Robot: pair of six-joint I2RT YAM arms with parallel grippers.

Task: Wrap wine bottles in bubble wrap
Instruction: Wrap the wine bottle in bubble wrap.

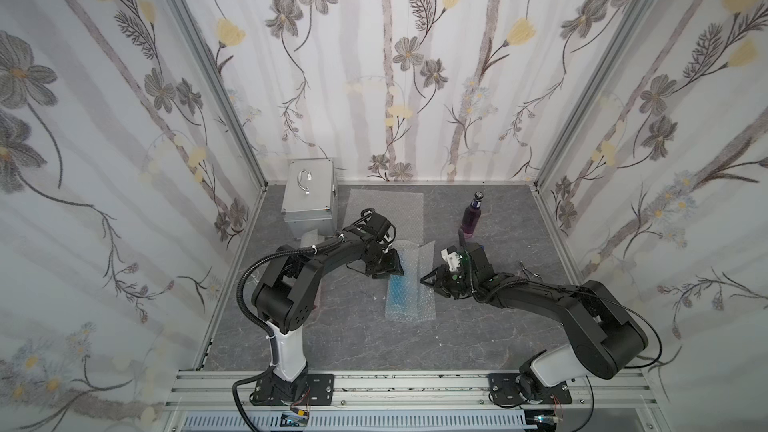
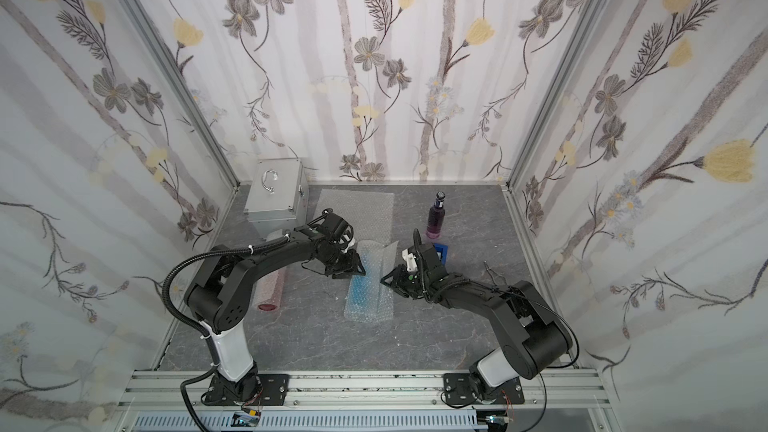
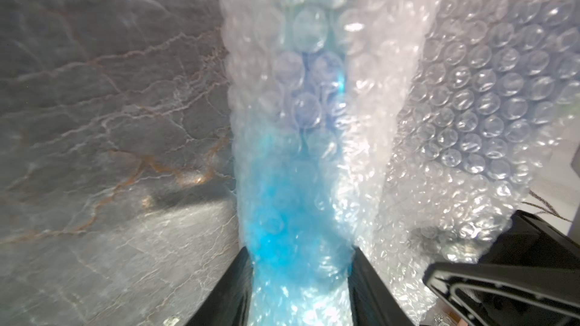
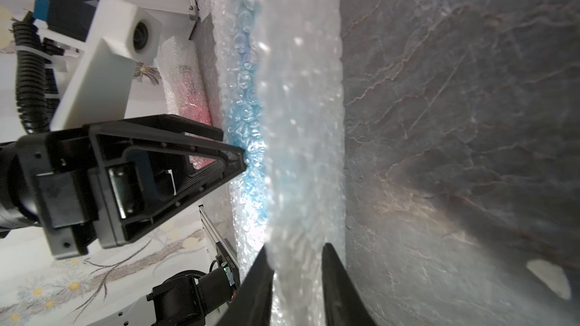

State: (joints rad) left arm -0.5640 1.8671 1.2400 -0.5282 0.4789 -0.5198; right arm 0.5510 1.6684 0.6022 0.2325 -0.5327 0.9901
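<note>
Left gripper (image 3: pixel 301 249) first: we are seeing its jaws clamping the blue bottle (image 3: pixel 282 208) through the wrap (image 3: pixel 470 105), one finger pressing each side. Right gripper (image 4: pixel 295 247) now: its jaws are straddling the wrap's raised flap, but we are not managing to tell whether they are pinching it. The bundle is lying flat mid-worktop (image 1: pixel 498 326) between the two arms. A red bottle (image 2: pixel 272 288), already wrapped, is lying beside the left arm. The purple bottle (image 1: pixel 471 218) is standing bare towards the back, well right of the case (image 1: pixel 307 197).
</note>
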